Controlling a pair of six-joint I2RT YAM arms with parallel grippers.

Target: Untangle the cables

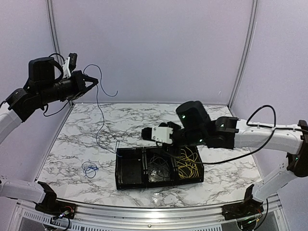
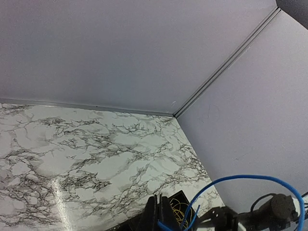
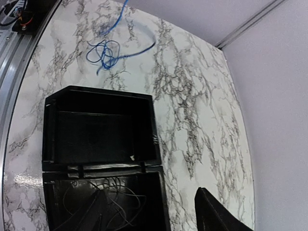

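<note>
Where the table [image 1: 213, 111] meets its near edge, a black tray [image 1: 159, 185] holds dark grey cables [image 1: 158, 166] mid-compartment and yellow cables [image 1: 188, 166] on the right. Right gripper [image 1: 145, 134] above it, jaws wide, nothing held. Blue coil [image 1: 89, 168] lies left of the tray. Over the far-left corner, left gripper [image 1: 95, 82] pinches a blue cable [image 1: 97, 110] that hangs down.

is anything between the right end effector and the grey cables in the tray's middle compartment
Nothing visible. The right end effector is open above the tray, and the grey cables lie uncovered in its middle compartment. The blue cable held by the left end effector hangs well to the left.
</note>
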